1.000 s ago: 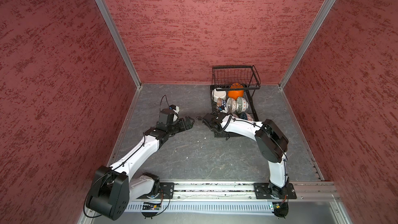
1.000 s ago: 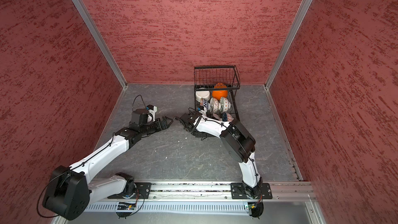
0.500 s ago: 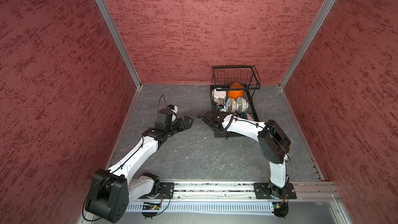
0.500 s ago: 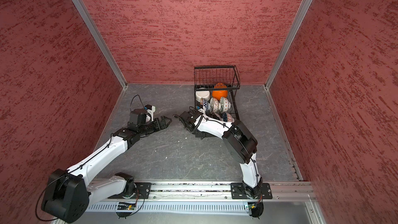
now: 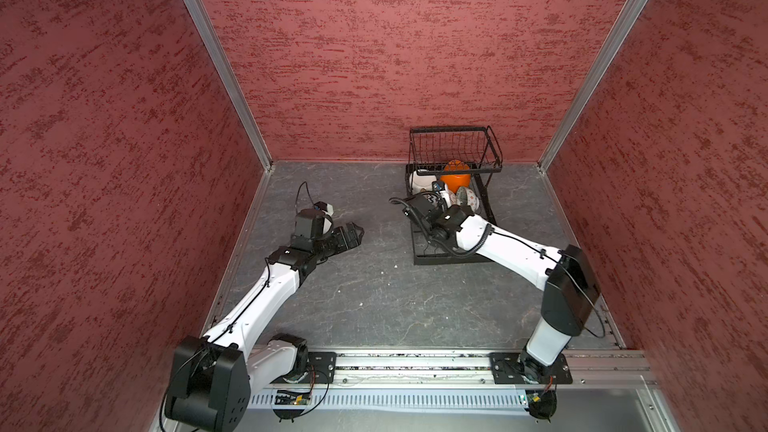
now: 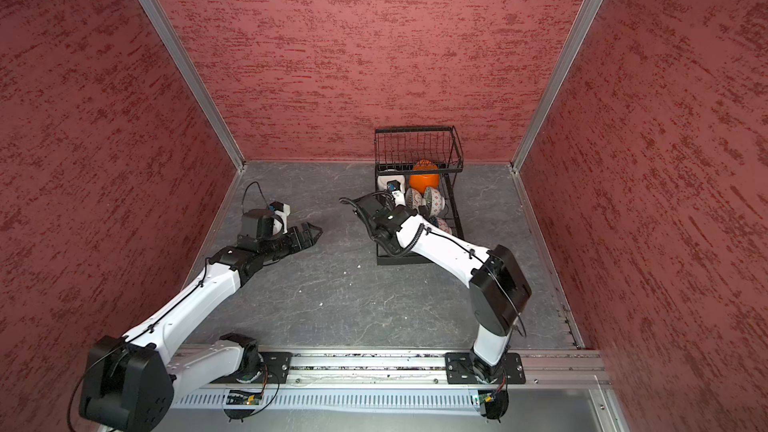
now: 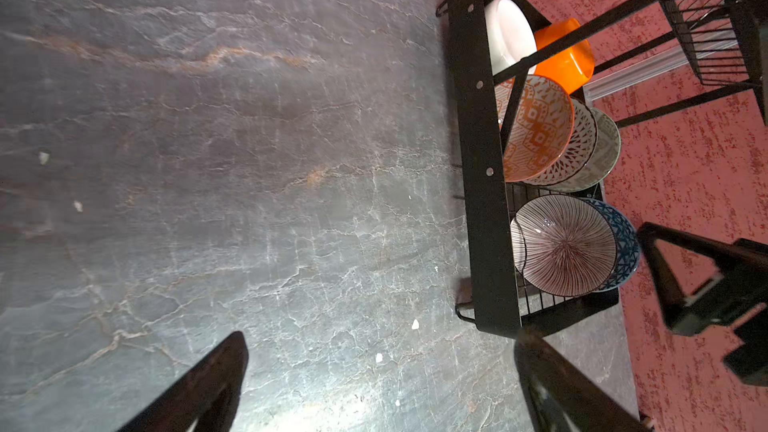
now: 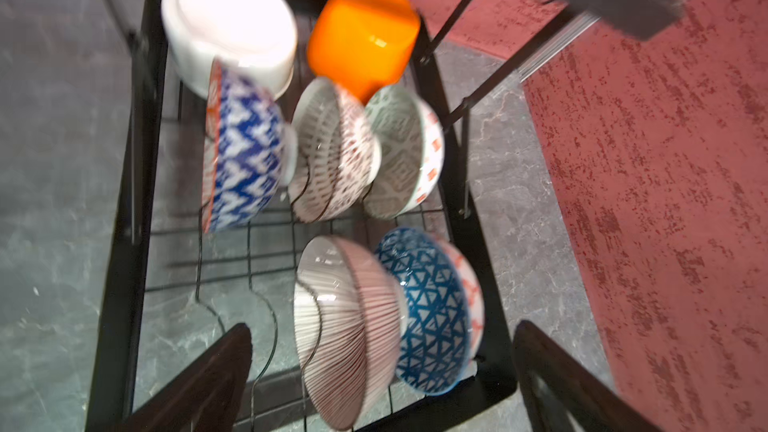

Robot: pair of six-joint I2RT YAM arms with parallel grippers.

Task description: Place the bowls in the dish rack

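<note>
The black wire dish rack (image 5: 440,260) (image 6: 417,147) stands at the back right of the grey floor. Several bowls stand on edge in it: a white bowl (image 8: 228,22) (image 5: 422,179), an orange bowl (image 8: 361,31) (image 5: 456,178), a blue zigzag bowl (image 8: 245,155), a red-patterned bowl (image 8: 332,151), a grey-green bowl (image 8: 399,151), a striped bowl (image 8: 345,326) and a blue-triangle bowl (image 8: 432,313). My right gripper (image 8: 382,332) hangs open over the rack's front end, touching no bowl. My left gripper (image 5: 355,232) (image 7: 382,340) is open and empty over bare floor, left of the rack (image 7: 482,160).
The rack's raised upper basket (image 5: 455,147) overhangs its rear half. Red textured walls close in the left, back and right. A metal rail (image 5: 407,361) carrying both arm bases runs along the front. Small white crumbs (image 5: 394,266) lie on the floor.
My right wrist has swung from the rack's left front corner to over the bowls, and its view is blurred by motion. My left gripper has drawn back slightly to the left.
</note>
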